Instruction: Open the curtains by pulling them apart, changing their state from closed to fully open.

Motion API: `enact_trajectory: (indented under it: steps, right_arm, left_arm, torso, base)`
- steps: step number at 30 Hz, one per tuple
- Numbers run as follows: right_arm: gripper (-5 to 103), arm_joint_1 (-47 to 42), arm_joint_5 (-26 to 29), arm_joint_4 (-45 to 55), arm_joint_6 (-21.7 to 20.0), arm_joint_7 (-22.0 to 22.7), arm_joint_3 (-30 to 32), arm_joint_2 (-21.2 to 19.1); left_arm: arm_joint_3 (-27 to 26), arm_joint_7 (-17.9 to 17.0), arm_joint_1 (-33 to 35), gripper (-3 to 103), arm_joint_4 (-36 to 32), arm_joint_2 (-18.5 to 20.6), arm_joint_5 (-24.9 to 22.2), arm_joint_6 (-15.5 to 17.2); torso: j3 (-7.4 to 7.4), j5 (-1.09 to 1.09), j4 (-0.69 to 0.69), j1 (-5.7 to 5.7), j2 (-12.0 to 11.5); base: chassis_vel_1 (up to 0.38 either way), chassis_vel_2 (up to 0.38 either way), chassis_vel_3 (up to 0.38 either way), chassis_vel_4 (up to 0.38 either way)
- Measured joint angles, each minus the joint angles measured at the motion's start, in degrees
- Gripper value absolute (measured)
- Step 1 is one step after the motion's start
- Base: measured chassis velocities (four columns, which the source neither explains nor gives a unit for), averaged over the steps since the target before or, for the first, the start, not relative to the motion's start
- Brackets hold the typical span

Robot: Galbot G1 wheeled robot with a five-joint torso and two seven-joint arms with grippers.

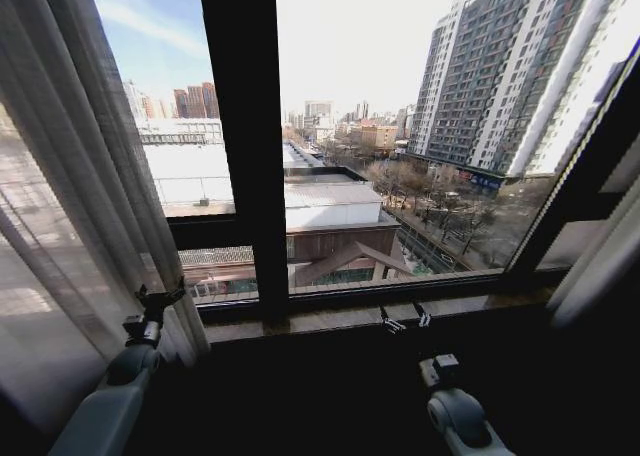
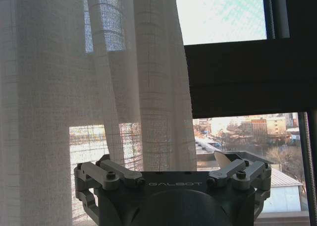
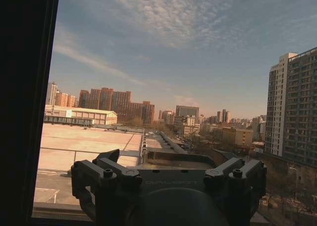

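The left arm [image 1: 105, 411] rises from the lower left of the head view, reaching up and forward, and its left tool [image 1: 160, 298] stands at the inner edge of the gathered left curtain panel [image 1: 70, 206], just above the level of the window sill [image 1: 330, 316]. Its fingers are spread wide, with nothing held between them; in the left wrist view the left tool [image 2: 172, 172] has both finger linkages splayed outward, and the sheer pleated fabric [image 2: 74, 87] hangs close in front of it, whether touching or not cannot be told. That panel is bunched to the left side of the window, its folds running down and darkening towards the hem. A second curtain panel [image 1: 600, 266] is drawn to the far right edge of the head view, well apart from the first, so the glass between them stands uncovered, with the black window frame bar [image 1: 245, 136] upright in the middle and city buildings [image 1: 500, 76] beyond. The right arm [image 1: 460, 416] comes up from the lower centre right, held lower and pointing forward at the sill; the right tool [image 1: 405, 318] has its fingers apart, holding nothing. In the right wrist view the right tool [image 3: 168, 174] faces the bare glass, its linkages likewise spread, with the dark frame [image 3: 25, 102] along one side.
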Motion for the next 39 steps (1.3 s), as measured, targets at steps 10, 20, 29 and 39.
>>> enact_trajectory:
  steps: [10,20,29,39]
  right_arm:
    - [100,0.0,0.0,0.0,0.0,0.0,0.0,0.0]
    - [100,0.0,0.0,0.0,0.0,0.0,0.0,0.0]
    - [100,0.0,0.0,0.0,0.0,0.0,0.0,0.0]
    - [100,0.0,0.0,0.0,0.0,0.0,0.0,0.0]
  left_arm:
    - [-0.57,-0.51,1.09,100,0.96,-1.48,2.66,-1.28]
    - [-0.9,-0.64,1.22,100,1.22,-1.86,3.43,-1.7]
    - [-0.8,-0.67,1.56,100,1.0,-2.48,3.75,-2.05]
    - [-1.14,-0.66,1.85,100,1.15,-2.13,3.58,-2.44]
  torso:
    - [-0.01,0.0,0.01,0.0,0.0]
    - [-0.01,0.01,0.01,-0.01,0.0]
    - [-0.01,0.01,0.01,-0.02,0.0]
    - [0.0,0.0,0.01,-0.01,0.0]
  base:
    - [0.0,0.0,0.0,0.0]
    - [0.0,0.0,0.0,0.0]
    - [0.0,0.0,0.0,0.0]
    - [-0.004,0.009,0.003,-0.008]
